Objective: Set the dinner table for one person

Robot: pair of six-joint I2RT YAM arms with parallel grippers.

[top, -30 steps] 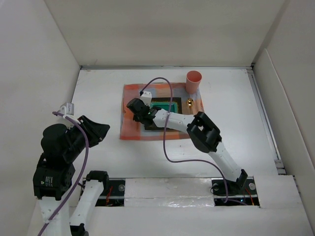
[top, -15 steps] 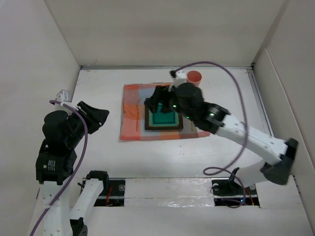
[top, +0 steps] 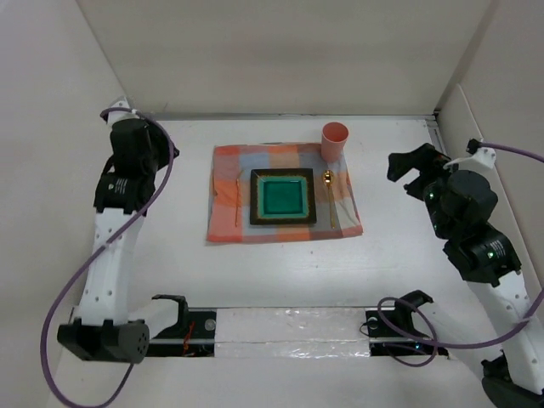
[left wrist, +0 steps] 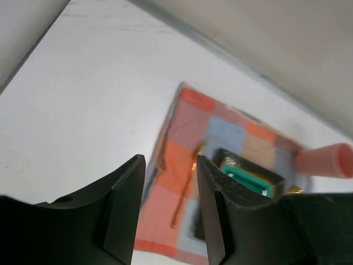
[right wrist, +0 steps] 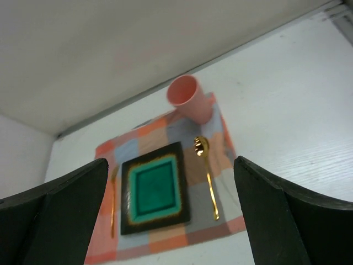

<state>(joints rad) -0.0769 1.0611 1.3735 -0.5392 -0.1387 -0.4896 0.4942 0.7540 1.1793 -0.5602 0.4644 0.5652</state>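
We are seeing a matt white desk (top: 280,272), a soft woven cloth mat (top: 229,225), a glossy glazed plate (top: 284,197), a shiny golden metal spoon (right wrist: 208,176) and a smooth plastic-looking cup (top: 334,140).

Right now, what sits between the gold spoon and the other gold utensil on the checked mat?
The square green plate, dark-rimmed, lying flat on the mat; the top view shows it plainly.

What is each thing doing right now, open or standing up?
Mat, spread flat.
Plate, flat, empty, on the mat.
Cup, upright on the mat's far right corner.
Spoon, lying right of the plate.
Thin gold utensil, lying left of the plate.
Left end effector, open, empty.
Right end effector, wide open, empty.
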